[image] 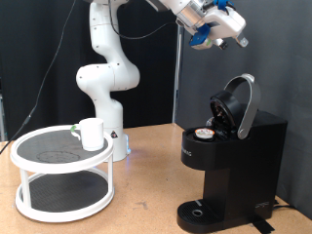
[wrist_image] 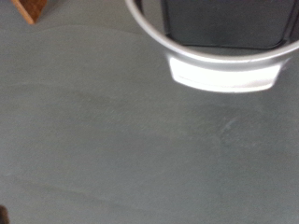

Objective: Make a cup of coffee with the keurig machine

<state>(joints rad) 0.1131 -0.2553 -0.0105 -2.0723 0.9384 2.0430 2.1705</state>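
The keurig machine (image: 229, 156) stands on the table at the exterior view's right. Its hinged lid (image: 244, 102) is raised, and a small pod with a light top (image: 205, 134) sits in the open chamber. The cup (image: 91, 134), a plain white mug, stands on the top tier of a white round rack at the exterior view's left. My gripper (image: 230, 37) hangs high above the machine, near the top edge, with nothing seen between its fingers. The wrist view shows my fingertips at its left edge, and the silver-ringed edge of the lid (wrist_image: 224, 70) seen from above.
The white two-tier round rack (image: 60, 175) stands at the table's left end. The white arm's base (image: 107, 88) rises behind it. A dark curtain hangs behind the table. A cable runs from the machine at the right edge. A brown fingertip shows in the wrist view.
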